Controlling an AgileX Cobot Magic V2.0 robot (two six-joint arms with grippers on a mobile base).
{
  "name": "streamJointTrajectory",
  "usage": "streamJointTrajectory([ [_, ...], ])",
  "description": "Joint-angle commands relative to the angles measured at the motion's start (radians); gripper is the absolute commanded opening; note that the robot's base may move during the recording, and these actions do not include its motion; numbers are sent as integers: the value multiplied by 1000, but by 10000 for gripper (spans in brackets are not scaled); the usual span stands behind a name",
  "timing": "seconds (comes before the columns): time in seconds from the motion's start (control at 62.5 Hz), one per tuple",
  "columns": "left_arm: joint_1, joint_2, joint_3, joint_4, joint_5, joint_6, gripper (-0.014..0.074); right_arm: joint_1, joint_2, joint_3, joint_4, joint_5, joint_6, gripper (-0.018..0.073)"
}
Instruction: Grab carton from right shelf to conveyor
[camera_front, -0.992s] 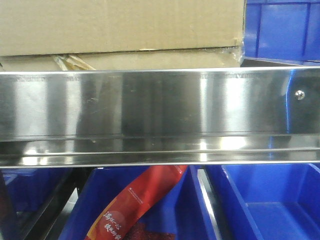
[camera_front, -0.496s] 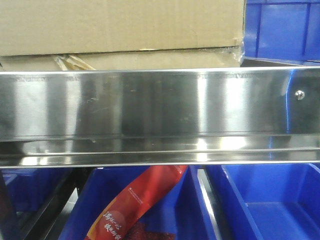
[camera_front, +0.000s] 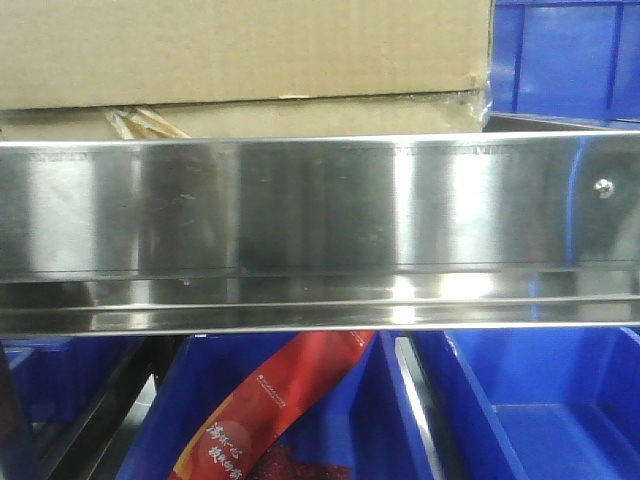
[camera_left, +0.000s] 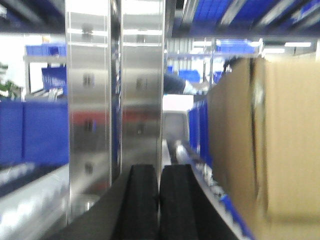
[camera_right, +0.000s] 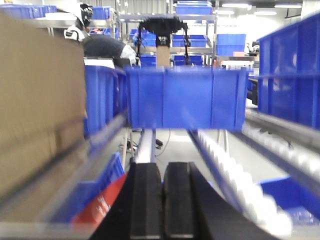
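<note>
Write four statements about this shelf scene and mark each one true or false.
1. The carton sits on the shelf, behind its front rail. True.
2. The left gripper is clamped on the carton. False: it is shut on nothing, with the carton off to its side.
3. A red packet lies in a blue bin below the shelf. True.
4. The right gripper is wide open. False: its fingers are together.
</note>
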Motion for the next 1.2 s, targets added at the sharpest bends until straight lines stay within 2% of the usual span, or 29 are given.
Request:
streamJointTrajectory([
  [0.0, 1, -2, -120, 32, 89, 1, 62, -2, 0, -134, 4, 104, -5, 3],
  [0.048, 1, 5, -203, 56, 175, 1, 114, -2, 22, -201, 4, 133, -5, 92],
  [0.128, 1, 52, -312, 71, 286, 1, 218, -2, 74, -295, 8, 152, -5, 293],
  [0.192, 1, 100, -387, 71, 354, 1, 310, -2, 118, -345, 8, 157, -5, 421],
  [0.272, 1, 156, -456, 63, 389, 1, 380, -2, 180, -393, 8, 168, -5, 575],
  [0.4, 1, 250, -530, 33, 404, 1, 456, -2, 258, -421, 8, 171, -5, 565],
  [0.464, -21, 298, -572, 33, 437, 1, 468, -2, 296, -443, 8, 178, -5, 560],
  [0.544, -82, 360, -630, 33, 490, 12, 466, 2, 351, -502, 8, 222, -5, 560],
  [0.656, -204, 460, -740, 33, 591, 64, 466, 56, 428, -599, 8, 263, -5, 560],
  [0.896, -455, 761, -984, 31, 680, 66, 466, 272, 688, -824, 10, 367, -5, 560],
  [0.96, -499, 837, -1050, 31, 688, 66, 466, 315, 752, -879, 8, 397, -5, 560],
  [1.088, -517, 1003, -1228, 27, 733, 54, 466, 370, 925, -1051, 8, 510, -5, 560],
  [1.184, -503, 1140, -1397, 58, 809, -26, 466, 377, 1061, -1227, 8, 634, -5, 560],
])
